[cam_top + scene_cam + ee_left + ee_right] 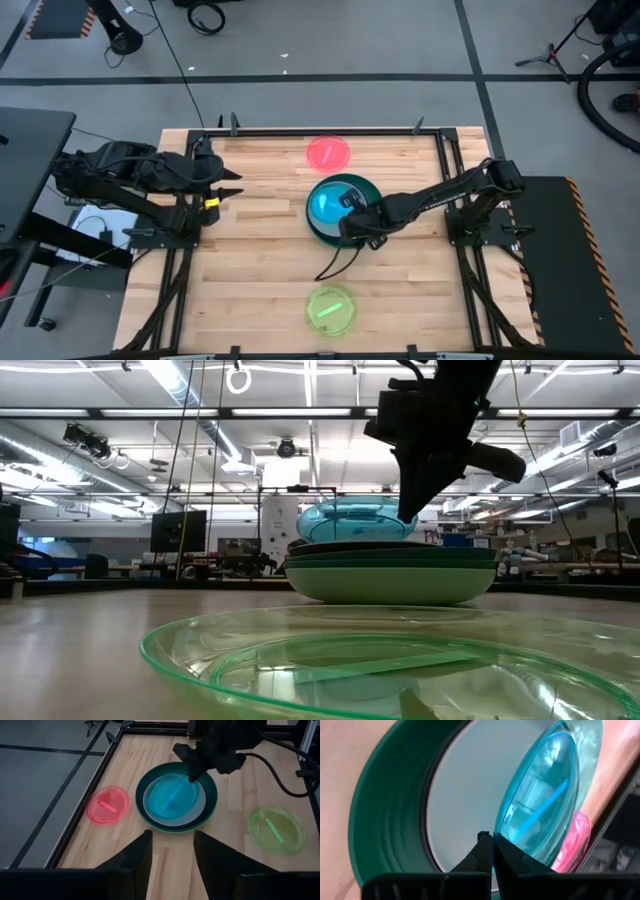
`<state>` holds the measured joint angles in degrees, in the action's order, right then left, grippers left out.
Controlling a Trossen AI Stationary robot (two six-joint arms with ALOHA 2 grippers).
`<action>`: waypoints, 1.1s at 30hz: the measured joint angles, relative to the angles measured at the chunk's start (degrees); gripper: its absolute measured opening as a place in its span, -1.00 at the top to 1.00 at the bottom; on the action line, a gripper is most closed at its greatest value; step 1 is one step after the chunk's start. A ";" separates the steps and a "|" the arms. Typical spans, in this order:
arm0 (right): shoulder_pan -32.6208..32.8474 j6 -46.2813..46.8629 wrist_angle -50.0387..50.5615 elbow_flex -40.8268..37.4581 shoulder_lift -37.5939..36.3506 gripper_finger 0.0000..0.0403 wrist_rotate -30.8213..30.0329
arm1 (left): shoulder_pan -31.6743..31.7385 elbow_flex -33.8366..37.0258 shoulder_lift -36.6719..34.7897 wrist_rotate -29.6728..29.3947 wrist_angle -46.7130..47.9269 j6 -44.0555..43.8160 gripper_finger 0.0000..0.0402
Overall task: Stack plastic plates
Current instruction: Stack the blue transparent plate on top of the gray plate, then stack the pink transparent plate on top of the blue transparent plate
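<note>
A stack of plates [340,208] stands mid-table: green plates at the bottom [390,578], a black rim, then a light grey plate [465,805]. A translucent cyan plate [328,204] sits tilted on top. My right gripper [352,207] is at the cyan plate's right rim, shut on it. A pink plate [329,153] lies flat near the far edge. The yellow-green plate [330,309] lies flat near the near edge. My left gripper [232,185] waits open over the table's left side. My right gripper pinches the cyan plate's rim [499,836] between its two fingers, on the side toward the table's right. It comes slanting down from the right. The held edge is raised, so the plate is tilted, and its opposite edge [150,802] rests in the grey plate.
A dark cable [335,265] trails from the right arm across the wood just on the near side of the stack. A black frame [300,131] rims the table. Bare wood lies between the stack and the left gripper.
</note>
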<state>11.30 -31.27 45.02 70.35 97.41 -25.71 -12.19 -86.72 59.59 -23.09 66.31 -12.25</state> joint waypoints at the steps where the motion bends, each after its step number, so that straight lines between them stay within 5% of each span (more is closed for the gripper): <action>1: -0.33 -1.04 -0.30 -0.06 0.00 0.92 0.42 | 0.00 0.00 0.00 -0.09 -0.03 0.00 0.25; 12: -0.88 -3.29 -2.68 -4.25 -0.02 0.52 0.30 | 0.00 0.00 0.00 -0.29 -0.03 -1.22 0.25; 17: 1.38 -2.00 -1.37 0.75 -0.02 0.34 -6.63 | 0.00 0.00 0.00 -0.28 -0.06 -2.12 0.25; 22: 0.38 2.76 2.38 7.75 -0.81 0.25 -4.49 | 0.00 0.00 0.00 -0.27 -1.27 -3.02 0.25; 26: -8.09 10.87 2.83 8.28 -3.88 0.25 4.30 | 0.00 0.00 0.00 -0.27 -4.62 -2.37 0.25; 33: -33.08 31.69 -1.82 8.31 -4.78 0.25 15.99 | 2.76 0.00 0.02 -1.68 -7.26 -1.79 0.25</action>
<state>-21.78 0.42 43.20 78.65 92.62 -9.72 -9.42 -86.72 59.61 -24.76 59.05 -14.04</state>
